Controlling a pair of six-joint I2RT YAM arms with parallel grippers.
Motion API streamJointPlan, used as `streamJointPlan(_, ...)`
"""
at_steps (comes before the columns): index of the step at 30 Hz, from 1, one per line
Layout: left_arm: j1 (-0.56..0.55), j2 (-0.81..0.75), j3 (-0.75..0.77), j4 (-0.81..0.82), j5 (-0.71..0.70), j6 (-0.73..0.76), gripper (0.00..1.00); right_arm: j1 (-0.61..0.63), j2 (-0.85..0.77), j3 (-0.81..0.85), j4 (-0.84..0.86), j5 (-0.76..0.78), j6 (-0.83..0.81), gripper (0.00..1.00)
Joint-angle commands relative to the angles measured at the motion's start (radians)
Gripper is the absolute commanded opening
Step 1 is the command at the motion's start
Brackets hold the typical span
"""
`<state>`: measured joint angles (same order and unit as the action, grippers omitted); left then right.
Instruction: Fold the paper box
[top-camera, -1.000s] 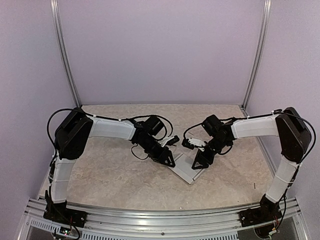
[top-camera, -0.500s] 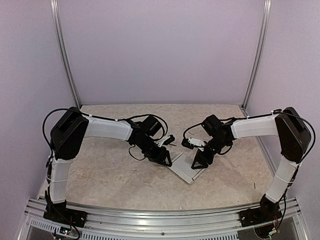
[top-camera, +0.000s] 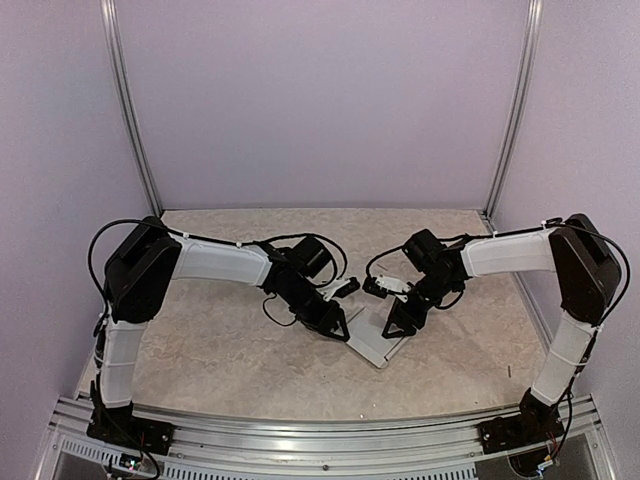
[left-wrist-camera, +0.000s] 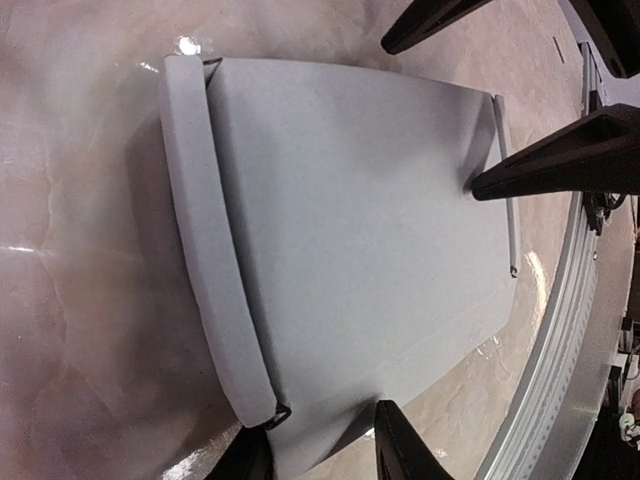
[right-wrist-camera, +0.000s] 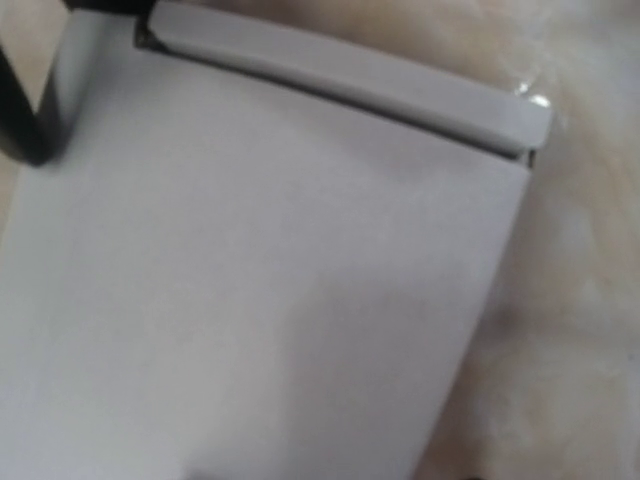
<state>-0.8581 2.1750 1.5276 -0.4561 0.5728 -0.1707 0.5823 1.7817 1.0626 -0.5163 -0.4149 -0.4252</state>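
paper box (top-camera: 372, 340) lies flat on the table (top-camera: 230, 355) between both arms, one long edge folded over, opposite thin flap looks untucked so closing remains; left gripper (top-camera: 338, 326) parted astride its corner, right gripper (top-camera: 400, 322) parted, one fingertip on top, neither grasping

The paper box (top-camera: 376, 343) is laid flat on the bench (top-camera: 220, 365), near its middle and between the two end effectors. The left end effector (top-camera: 338, 328) is placed at the box's left side, the right end effector (top-camera: 396, 327) at its right side, one finger (left-wrist-camera: 540, 165) touching the box. A folded flap (left-wrist-camera: 215, 270) is turned over along one edge, with one end just beside the left end effector.
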Motion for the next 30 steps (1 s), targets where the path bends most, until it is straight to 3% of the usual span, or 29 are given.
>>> streamJointPlan(1,0.006,0.021,0.029,-0.005,0.128,-0.003,0.31,0.004,0.044,-0.014,-0.019,0.056,-0.003,0.58)
streamJointPlan(6,0.036,0.008,0.011,-0.006,0.117,-0.034,0.29,0.004,0.050,-0.005,-0.020,0.053,-0.003,0.58)
streamJointPlan(14,0.049,0.004,-0.024,0.040,-0.011,-0.041,0.31,0.004,0.030,-0.004,-0.028,0.049,-0.008,0.58)
streamJointPlan(30,0.052,-0.004,-0.019,0.061,-0.017,-0.033,0.31,0.004,-0.093,0.000,-0.069,0.043,-0.051,0.62)
